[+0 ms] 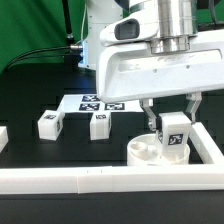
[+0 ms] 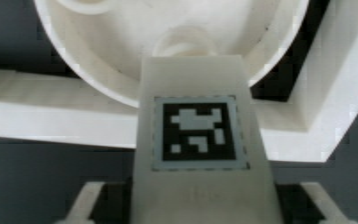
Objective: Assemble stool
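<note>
A tagged white blocky leg is clamped in the gripper over the round white seat disc, near a corner of the worktop. Two similar legs are noted lying apart.

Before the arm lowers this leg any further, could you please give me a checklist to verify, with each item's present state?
1. Held leg clamped between the gripper fingers: ok.
2. Held leg upright, tag facing the exterior camera: ok.
3. Held leg over the round seat: ok.
4. Leg end lined up with a seat recess: cannot tell.
5. Leg already touching the seat: cannot tell.
6. Spare legs lying apart from the seat, near the marker board: ok.
</note>
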Available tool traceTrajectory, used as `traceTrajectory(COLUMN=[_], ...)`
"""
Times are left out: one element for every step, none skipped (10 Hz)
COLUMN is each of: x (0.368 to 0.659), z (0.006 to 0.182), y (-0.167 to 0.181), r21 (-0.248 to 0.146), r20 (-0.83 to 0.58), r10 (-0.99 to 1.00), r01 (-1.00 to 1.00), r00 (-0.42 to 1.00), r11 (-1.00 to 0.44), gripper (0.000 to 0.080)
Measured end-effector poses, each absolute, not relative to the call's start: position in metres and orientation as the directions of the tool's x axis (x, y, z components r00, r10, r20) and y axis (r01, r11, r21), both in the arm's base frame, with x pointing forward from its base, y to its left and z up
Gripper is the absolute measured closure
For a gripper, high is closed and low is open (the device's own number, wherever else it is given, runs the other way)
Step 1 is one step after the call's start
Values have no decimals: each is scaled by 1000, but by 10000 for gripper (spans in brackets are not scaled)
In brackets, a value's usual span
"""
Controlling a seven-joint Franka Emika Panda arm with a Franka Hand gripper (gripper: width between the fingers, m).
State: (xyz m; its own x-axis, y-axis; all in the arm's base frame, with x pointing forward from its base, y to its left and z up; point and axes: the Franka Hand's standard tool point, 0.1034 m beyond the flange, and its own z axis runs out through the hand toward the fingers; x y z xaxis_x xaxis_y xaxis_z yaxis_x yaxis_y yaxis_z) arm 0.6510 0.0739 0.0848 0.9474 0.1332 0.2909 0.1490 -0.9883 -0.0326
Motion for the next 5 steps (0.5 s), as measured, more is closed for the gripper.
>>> traceTrajectory(x=[651, 652, 651, 652, 652], z=[85, 85, 84, 87, 90], y=[74, 74, 75, 75, 75], r21=[-31, -31, -31, -31, -31], r20=[299, 304, 302, 302, 304], r10=[133, 133, 133, 134, 134], r01=[149, 150, 150, 151, 151], r00=[945, 943, 944, 944, 943], r11=[-988, -988, -988, -988, -988], gripper=[462, 461, 461, 295, 181])
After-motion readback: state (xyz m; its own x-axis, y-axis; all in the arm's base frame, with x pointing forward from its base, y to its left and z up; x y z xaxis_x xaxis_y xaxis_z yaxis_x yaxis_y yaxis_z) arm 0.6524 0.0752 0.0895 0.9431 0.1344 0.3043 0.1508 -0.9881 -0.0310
